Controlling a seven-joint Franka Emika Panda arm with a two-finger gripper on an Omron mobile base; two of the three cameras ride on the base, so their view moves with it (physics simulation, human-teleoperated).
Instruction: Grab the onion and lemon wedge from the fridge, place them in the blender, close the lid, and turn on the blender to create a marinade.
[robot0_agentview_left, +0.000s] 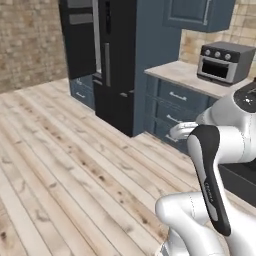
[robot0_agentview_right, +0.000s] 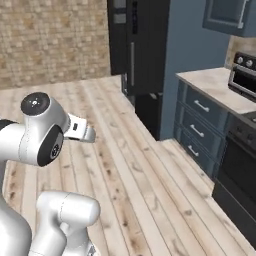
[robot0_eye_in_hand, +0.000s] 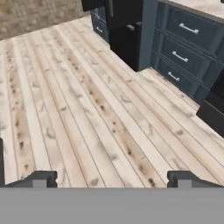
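**Fridge across the room, one toaster oven on the counter**

Fridge (robot0_agentview_left: 117, 65) is one tall dark unit, its left door open, beside three blue drawers (robot0_agentview_right: 200, 125). One toaster oven (robot0_agentview_left: 223, 61) sits on the pale counter (robot0_agentview_left: 182, 75). Plank floor (robot0_eye_in_hand: 87, 109), brick wall (robot0_agentview_right: 55, 40). Gripper (robot0_eye_in_hand: 112, 179) hangs wide, empty.

Floor (robot0_agentview_left: 65, 165): pale wood planks, knotted grain, matt. Wall (robot0_agentview_left: 30, 42): rough tan brick. Fridge (robot0_agentview_left: 117, 60): smooth black, semi-gloss, metal handle. Cabinet drawers (robot0_agentview_right: 205, 117): matt blue-grey paint, metal pulls. Countertop (robot0_agentview_right: 215, 82): smooth beige stone. Toaster oven (robot0_agentview_left: 222, 61): brushed metal.
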